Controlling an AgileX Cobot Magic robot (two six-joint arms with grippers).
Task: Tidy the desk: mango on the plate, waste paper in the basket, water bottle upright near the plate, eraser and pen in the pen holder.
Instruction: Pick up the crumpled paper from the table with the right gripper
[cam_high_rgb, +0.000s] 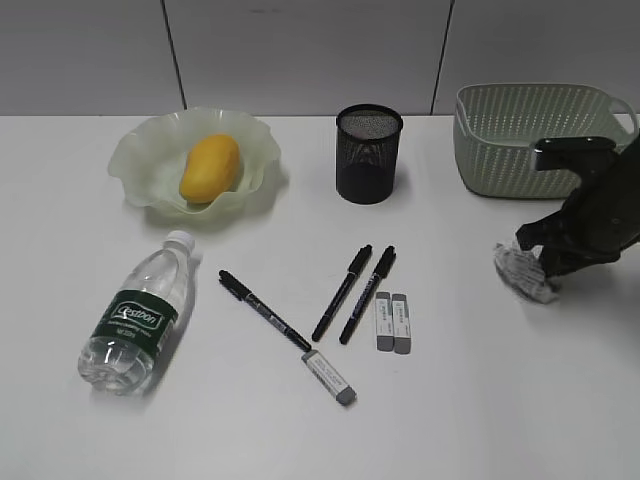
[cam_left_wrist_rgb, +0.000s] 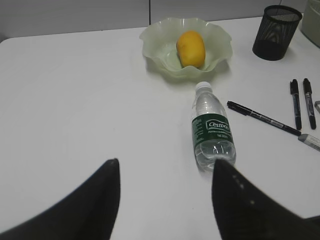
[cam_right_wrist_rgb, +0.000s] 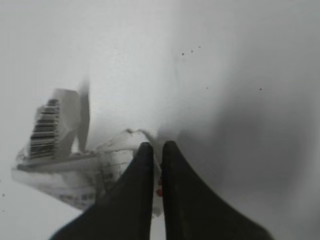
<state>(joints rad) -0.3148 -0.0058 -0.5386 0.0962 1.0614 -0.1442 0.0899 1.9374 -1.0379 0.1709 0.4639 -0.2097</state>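
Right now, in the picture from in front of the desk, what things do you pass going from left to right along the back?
plate with the mango in it → pen holder → basket

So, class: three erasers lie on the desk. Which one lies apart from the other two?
The eraser nearest the camera, lying slantwise at the tip of the left pen; the other two lie side by side, touching.

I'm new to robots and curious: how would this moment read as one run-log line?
right tool: closed on waste paper | left tool: open, empty | mango: in plate | water bottle: lying down
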